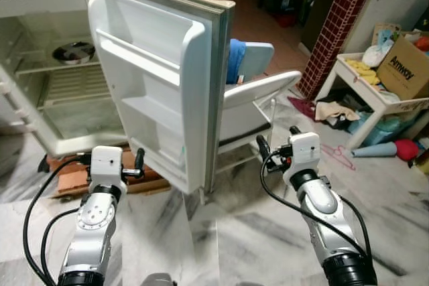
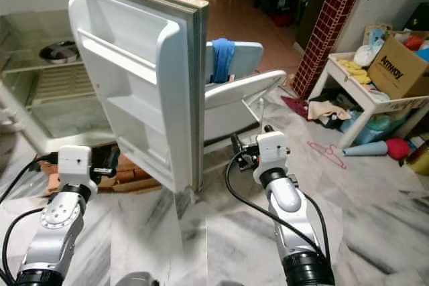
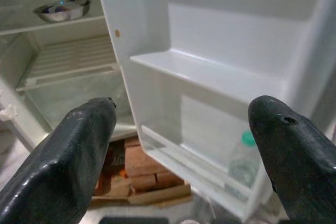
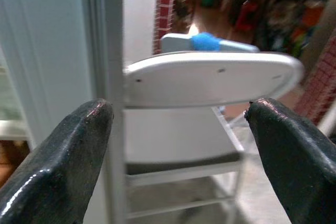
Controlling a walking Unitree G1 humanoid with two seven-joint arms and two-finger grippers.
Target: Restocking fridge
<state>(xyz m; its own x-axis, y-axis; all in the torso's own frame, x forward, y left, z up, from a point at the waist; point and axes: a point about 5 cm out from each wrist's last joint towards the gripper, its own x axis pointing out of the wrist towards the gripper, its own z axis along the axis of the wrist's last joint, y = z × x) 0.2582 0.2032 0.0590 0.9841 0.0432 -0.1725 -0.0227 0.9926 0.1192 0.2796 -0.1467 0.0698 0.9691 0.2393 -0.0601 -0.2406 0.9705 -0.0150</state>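
Fridge open, upper left of frame; steel bowl on its upper shelf. Door swung wide; clear bottle in lowest door bin. Left gripper low, facing door, fingers apart, empty. Right gripper centre-right, fingers apart, facing white chair.
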